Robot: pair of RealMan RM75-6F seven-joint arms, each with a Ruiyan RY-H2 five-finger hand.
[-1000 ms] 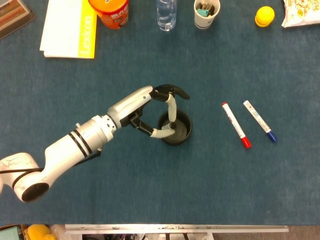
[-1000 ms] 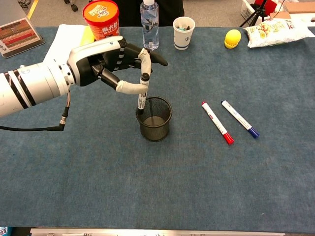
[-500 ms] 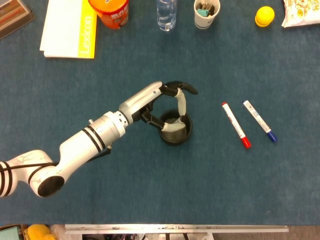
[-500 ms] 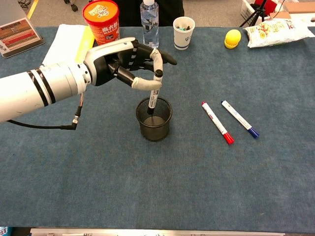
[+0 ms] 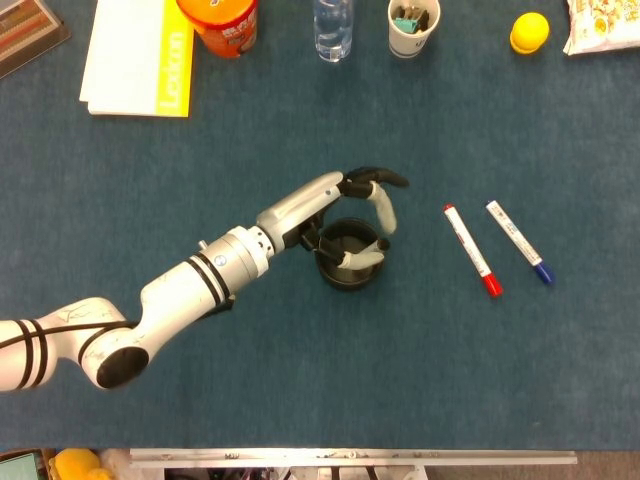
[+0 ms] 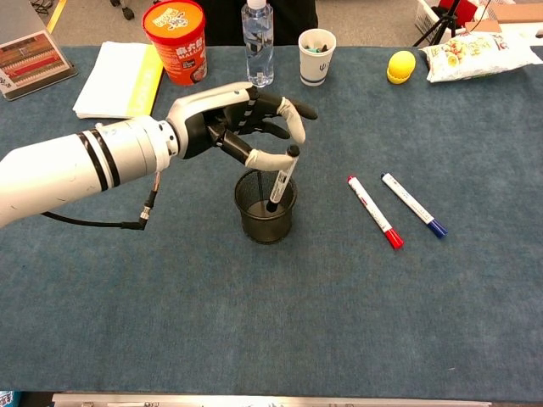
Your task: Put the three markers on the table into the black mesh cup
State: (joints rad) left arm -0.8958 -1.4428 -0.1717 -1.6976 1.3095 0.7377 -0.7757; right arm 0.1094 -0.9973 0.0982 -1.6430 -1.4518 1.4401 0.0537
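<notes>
Mesh cup (image 6: 266, 219): stood near the middle of the table (image 6: 280, 331), a little toward the left edge.
Marker in cup (image 6: 281, 180): leaned inside the mesh cup, top tilted toward the right edge, being released by the left hand (image 6: 246, 127).
Left hand: hung just above the mesh cup, its arm (image 5: 180, 300) reaching in from the left edge.
2 markers (image 6: 374, 212) (image 6: 412, 203): lay side by side right of the mesh cup, well apart from it.
Paper cup (image 6: 316, 56): stood along the far edge.
Bottle (image 6: 258, 42): stood at the far edge, just left of the paper cup.

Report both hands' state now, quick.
Left hand: open, releasing a marker whose tip is inside the mesh cup.
Right hand: not in view.
</notes>
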